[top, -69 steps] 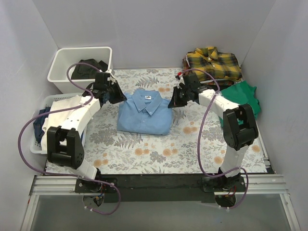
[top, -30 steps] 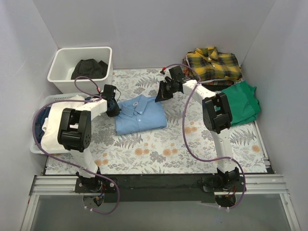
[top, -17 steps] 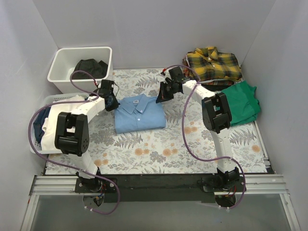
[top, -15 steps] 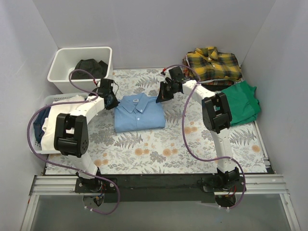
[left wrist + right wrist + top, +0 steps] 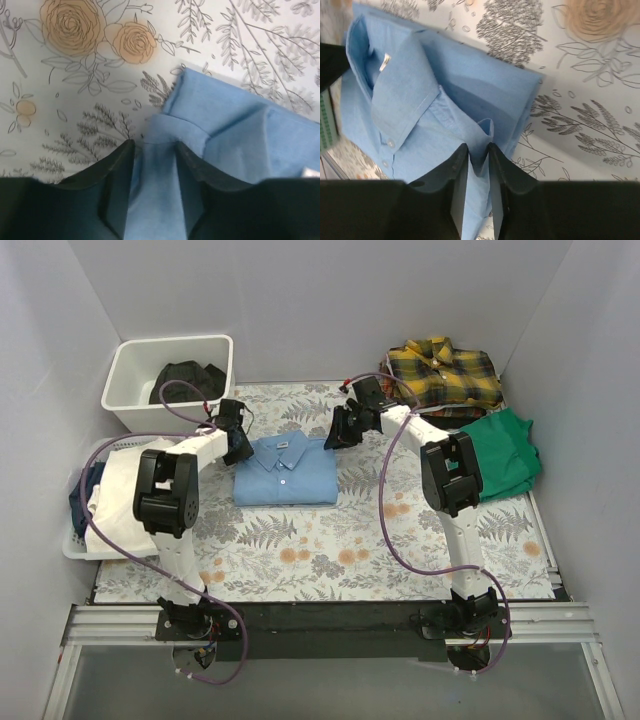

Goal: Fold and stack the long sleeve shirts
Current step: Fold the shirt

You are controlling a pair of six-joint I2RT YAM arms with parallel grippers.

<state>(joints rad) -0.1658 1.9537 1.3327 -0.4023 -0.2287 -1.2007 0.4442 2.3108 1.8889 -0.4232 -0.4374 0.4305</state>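
Nothing can be read; the blue shirt's (image 5: 420,115) collar tag (image 5: 384,62) is too small to tell.

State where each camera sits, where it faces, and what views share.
Top external: high behind the robot, looking down; left arm, right arm, blue shirt.
Left wrist: on left arm, facing down; left hand over the shirt's corner.
Right wrist: on right arm, facing down; right hand beside the shirt collar.
Shared: all show the shirt on floral cloth.
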